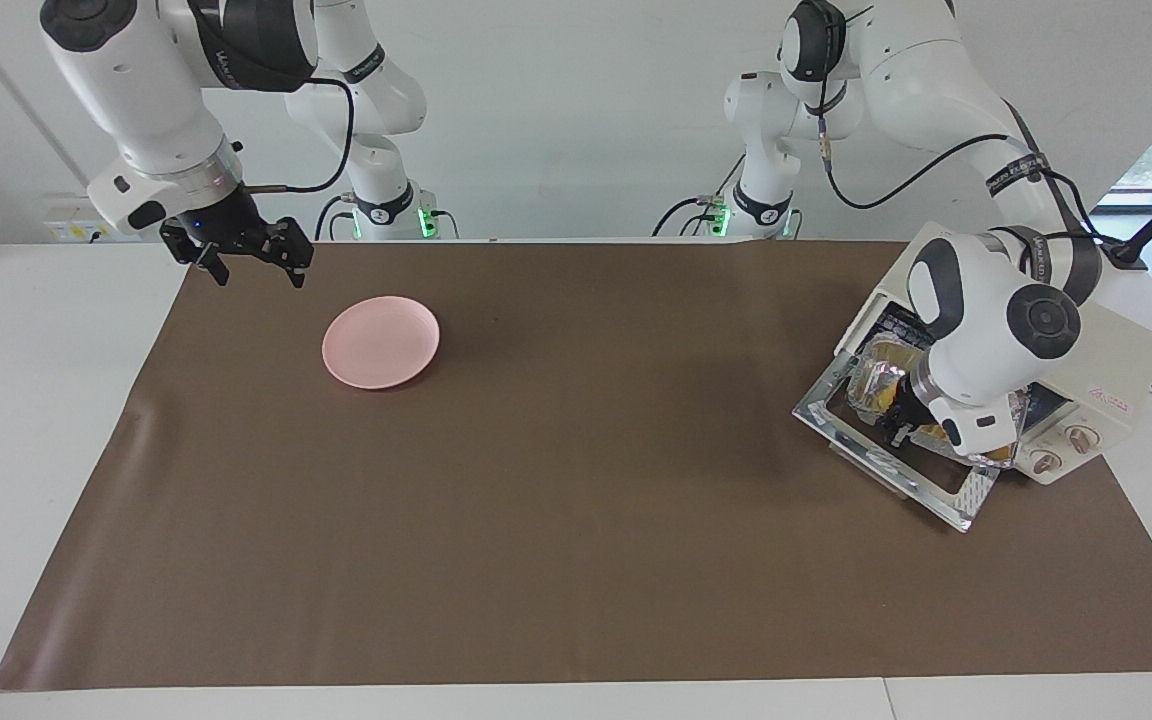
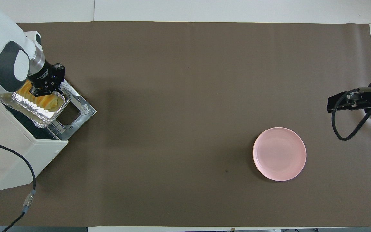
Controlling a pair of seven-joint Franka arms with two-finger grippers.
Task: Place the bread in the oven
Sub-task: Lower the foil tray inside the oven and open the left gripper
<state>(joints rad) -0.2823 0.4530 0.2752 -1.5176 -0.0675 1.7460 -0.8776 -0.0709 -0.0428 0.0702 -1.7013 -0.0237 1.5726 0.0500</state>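
Note:
The oven [image 1: 1111, 385] is a cream-white box at the left arm's end of the table, also in the overhead view [image 2: 14, 151]. Its glass door [image 1: 901, 475] hangs open. A silver foil tray [image 2: 39, 112] sits half out of the oven mouth, with the yellow-orange ridged bread [image 2: 42, 100] lying in it. My left gripper [image 2: 45, 89] is down at the bread and the tray's rim, and in the facing view [image 1: 901, 420] the wrist hides most of it. My right gripper [image 1: 254, 262] is open and empty, up over the mat's edge at the right arm's end.
A round pink plate [image 1: 381, 341] lies empty on the brown mat [image 1: 576, 520] toward the right arm's end, also in the overhead view [image 2: 279, 153]. A cable runs off the oven's side [image 2: 27, 174].

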